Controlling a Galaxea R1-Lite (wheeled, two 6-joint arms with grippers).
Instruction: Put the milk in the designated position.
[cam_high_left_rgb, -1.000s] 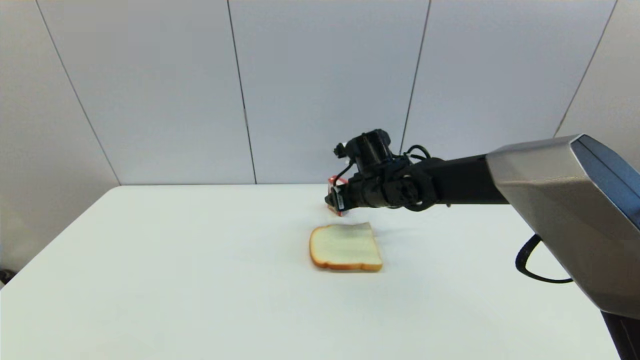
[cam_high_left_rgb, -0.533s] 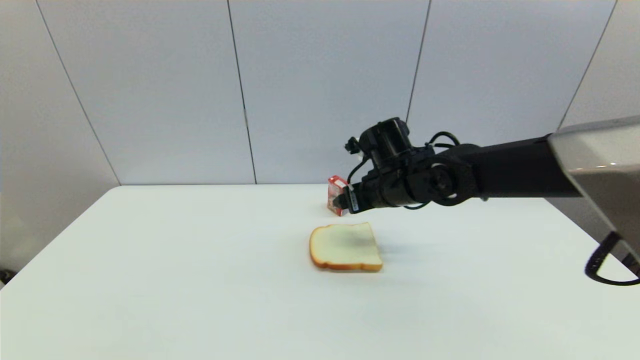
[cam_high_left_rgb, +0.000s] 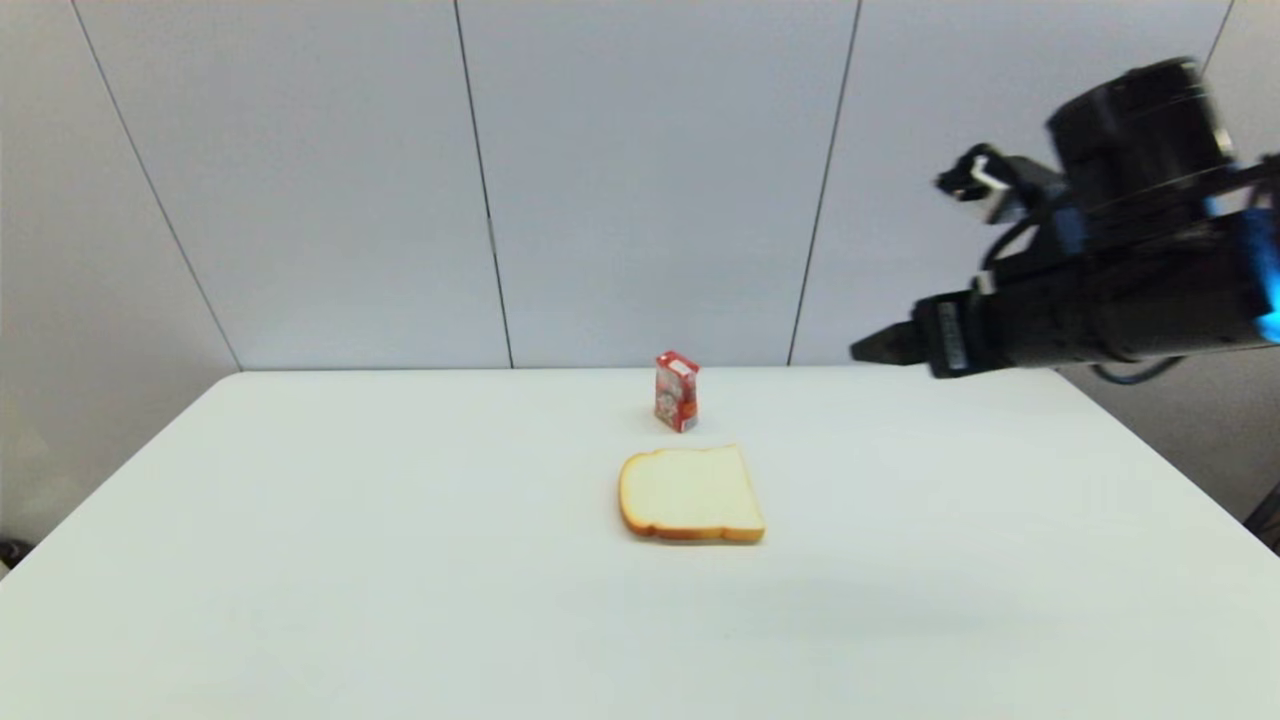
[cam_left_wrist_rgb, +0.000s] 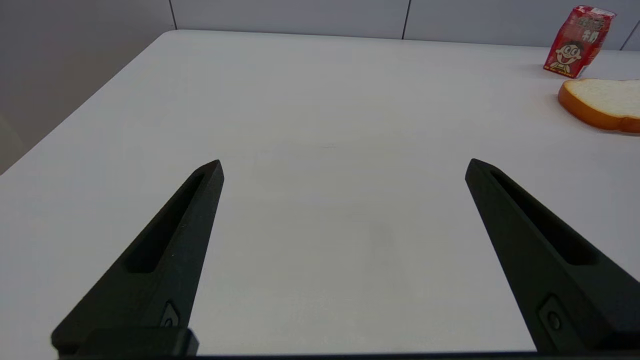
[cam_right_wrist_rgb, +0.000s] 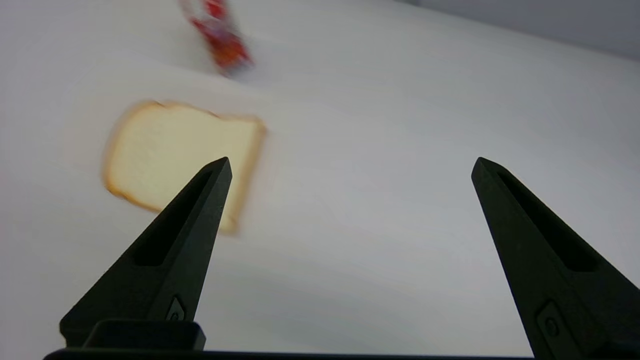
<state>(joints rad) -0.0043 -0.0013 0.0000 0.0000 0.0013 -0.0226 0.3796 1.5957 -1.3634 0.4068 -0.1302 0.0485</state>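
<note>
Hanging high at the table's right, the right gripper (cam_high_left_rgb: 868, 350) is spread wide and empty. Upright near the white table's (cam_high_left_rgb: 300, 560) far edge stands the boxy red milk (cam_high_left_rgb: 677, 391), just behind a flat, tan-crusted bread slice (cam_high_left_rgb: 691, 493). Low over bare tabletop, the left gripper (cam_left_wrist_rgb: 342, 167) gapes too.

Bare lab-like test space: plain white table (cam_high_left_rgb: 300, 560), grey panelled wall (cam_high_left_rgb: 640, 180).

Nothing is standing between the spread fingers of the right gripper (cam_high_left_rgb: 865, 349), hanging high above the table (cam_high_left_rgb: 300, 560); the milk (cam_high_left_rgb: 677, 391) and bread slice (cam_high_left_rgb: 690, 494) are sitting well off beyond its tips, blocking only that side
</note>
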